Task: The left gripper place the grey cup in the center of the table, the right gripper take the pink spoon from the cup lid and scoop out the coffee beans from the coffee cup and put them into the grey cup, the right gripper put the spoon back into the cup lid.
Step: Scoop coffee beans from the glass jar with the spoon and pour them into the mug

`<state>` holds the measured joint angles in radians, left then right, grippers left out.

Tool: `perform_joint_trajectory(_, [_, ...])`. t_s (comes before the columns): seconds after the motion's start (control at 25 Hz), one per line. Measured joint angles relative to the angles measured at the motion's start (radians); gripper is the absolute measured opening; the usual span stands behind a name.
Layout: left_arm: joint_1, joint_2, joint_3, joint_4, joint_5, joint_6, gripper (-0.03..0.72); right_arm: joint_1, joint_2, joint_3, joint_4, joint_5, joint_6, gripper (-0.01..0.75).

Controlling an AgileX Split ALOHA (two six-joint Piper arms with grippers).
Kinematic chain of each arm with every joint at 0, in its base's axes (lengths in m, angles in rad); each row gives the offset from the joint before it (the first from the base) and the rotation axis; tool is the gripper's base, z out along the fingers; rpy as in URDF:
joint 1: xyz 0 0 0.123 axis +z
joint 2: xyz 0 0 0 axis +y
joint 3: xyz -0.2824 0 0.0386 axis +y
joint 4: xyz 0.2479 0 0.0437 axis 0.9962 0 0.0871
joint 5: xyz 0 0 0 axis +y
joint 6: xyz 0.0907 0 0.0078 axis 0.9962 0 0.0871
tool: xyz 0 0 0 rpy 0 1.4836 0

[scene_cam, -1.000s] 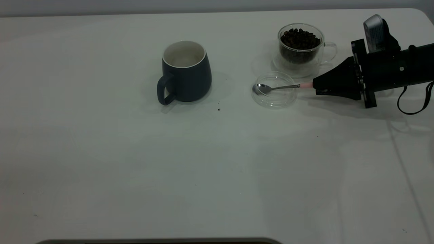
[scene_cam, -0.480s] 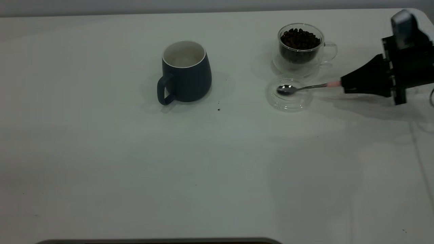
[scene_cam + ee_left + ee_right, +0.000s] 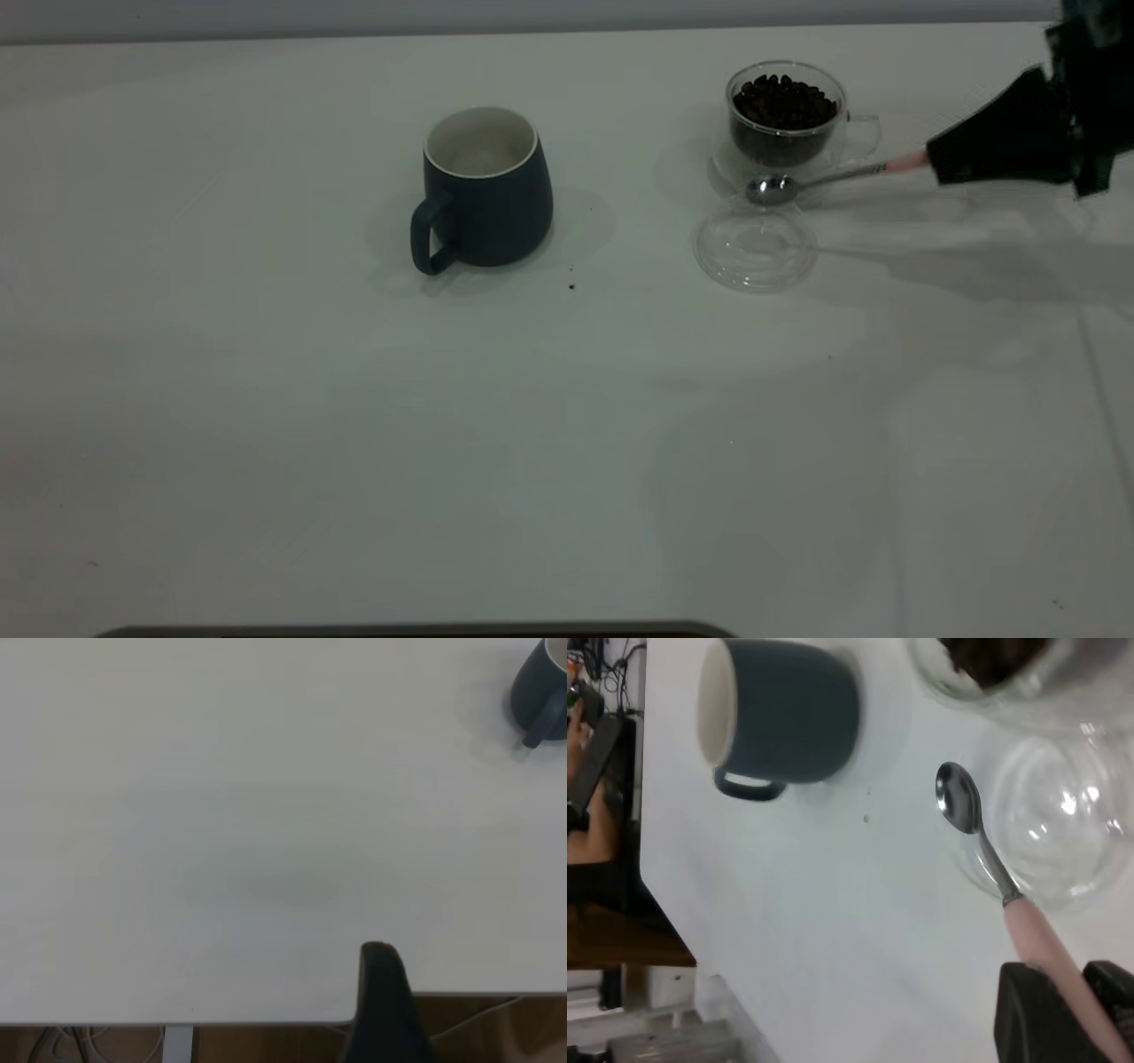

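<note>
The grey cup (image 3: 486, 188) stands upright and empty at the middle of the table (image 3: 443, 443); it also shows in the right wrist view (image 3: 780, 713) and the left wrist view (image 3: 540, 691). My right gripper (image 3: 939, 164) is shut on the pink handle of the pink spoon (image 3: 815, 180), held in the air; its metal bowl hangs in front of the coffee cup (image 3: 788, 120), which holds the coffee beans (image 3: 784, 102). The empty cup lid (image 3: 754, 245) lies below the spoon. In the right wrist view the spoon (image 3: 983, 850) points away from my gripper (image 3: 1090, 1019). One finger (image 3: 381, 1001) of my left gripper shows at the table's edge.
A small dark speck (image 3: 571, 286) lies on the table between the grey cup and the lid. The table's edge, cables and the floor show in the right wrist view (image 3: 620, 904).
My right gripper has lifted the pink spoon out of the cup lid, moving right and up. The lid was dragged a little to the right and now lies empty.
</note>
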<state>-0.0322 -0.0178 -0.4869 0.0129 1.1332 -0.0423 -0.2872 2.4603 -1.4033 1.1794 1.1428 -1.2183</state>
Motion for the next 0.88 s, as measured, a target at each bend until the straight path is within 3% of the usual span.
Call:
perform_joint_trajectory(0.36, [0.0,0.0,0.0,0.0,0.0,0.0,0.565,0.04,-0.064,-0.16,-0.016,0.019,0.13,0.102])
perform_joint_trajectory(0.56, [0.0,0.0,0.0,0.0,0.0,0.0,0.565,0.039,-0.017,-0.258,-0.016,-0.024,0.202,0.102])
perform_joint_trajectory(0.88, [0.0,0.0,0.0,0.0,0.0,0.004,0.565,0.038,0.072,-0.281,-0.018,-0.042,0.245,0.102])
